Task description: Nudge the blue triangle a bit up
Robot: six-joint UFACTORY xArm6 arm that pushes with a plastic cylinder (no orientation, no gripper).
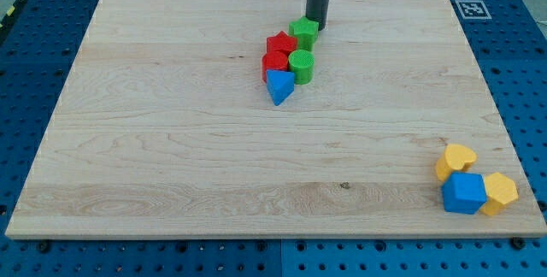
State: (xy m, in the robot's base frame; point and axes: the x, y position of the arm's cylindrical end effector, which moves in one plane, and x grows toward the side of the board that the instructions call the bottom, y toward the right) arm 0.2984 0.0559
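- My tip (316, 26) rests on the worktop (171, 140) near the view's top, just right of centre; this end effector is a plain rod, so it has nothing to open, close or grip with.
- The blue triangle (279, 87) lies below my tip and slightly to the view's left, apart from it, with other blocks between.
- A green star (302, 31) sits just left of my tip, touching or nearly touching it; I cannot tell which.
- A red star (280, 44) lies left of and below my tip, beside the green star.
- A green cylinder (301, 66) stands below my tip, just above and right of the blue triangle.
- A red block (273, 63), shape unclear, touches the blue triangle from above.
- Far below and right of my tip, near the worktop's corner, a yellow heart (456, 158), a blue block (464, 193) and a yellow hexagon (499, 193) cluster together.
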